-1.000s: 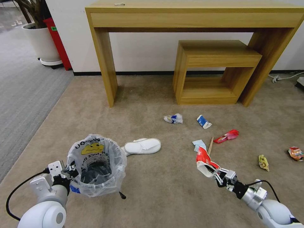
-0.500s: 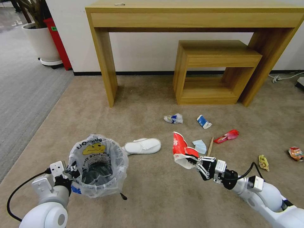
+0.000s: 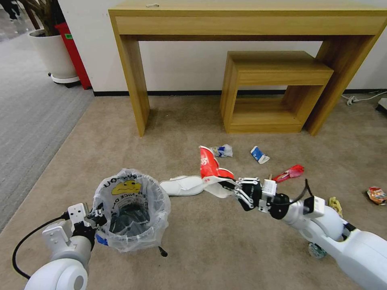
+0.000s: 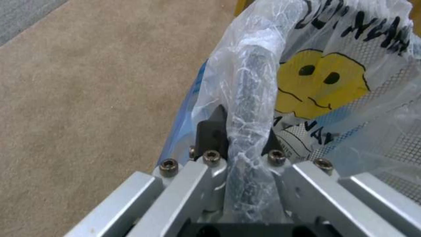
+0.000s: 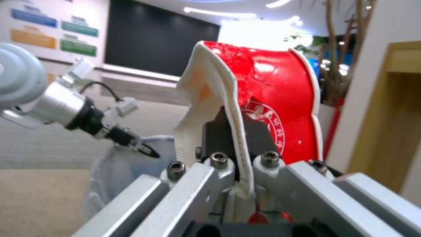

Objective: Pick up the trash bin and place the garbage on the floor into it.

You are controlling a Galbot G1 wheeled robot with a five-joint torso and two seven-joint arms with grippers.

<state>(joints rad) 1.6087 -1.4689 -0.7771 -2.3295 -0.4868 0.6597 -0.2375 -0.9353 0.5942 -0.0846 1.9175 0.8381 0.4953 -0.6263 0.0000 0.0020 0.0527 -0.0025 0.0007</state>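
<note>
Beige carpet [image 3: 193, 241] covers the floor, with a big wooden desk [image 3: 246, 20] against the white wall and a smaller wooden shelf unit [image 3: 274, 92] tucked under its right end. Down near the front left, the trash bin [image 3: 131, 213] with its crinkly smiley-face liner is gripped by the left gripper [image 3: 98, 219], clenched right on the rim, plastic bunched between the pads in the left wrist view [image 4: 245, 144]. Right gripper [image 3: 227, 186] is stretched out mid-floor, pinching the squashed red-white paper cup [image 3: 211, 169] by its wall; in the right wrist view the cup [image 5: 259, 98] stands up out of the clamped jaws, with the bin off to the left of it. Cup sits to the right of the bin, not over its opening. Just beside it on the carpet lie the white slippers [image 3: 183, 185], between bin and cup. Farther back toward the shelf unit: a crumpled blue-white wrapper [image 3: 223, 150], a blue-white carton [image 3: 259, 155], then a red wrapper [image 3: 291, 172]. Over by the right side, a yellow wrapper [image 3: 335, 204] and an orange snack packet [image 3: 377, 195].
</note>
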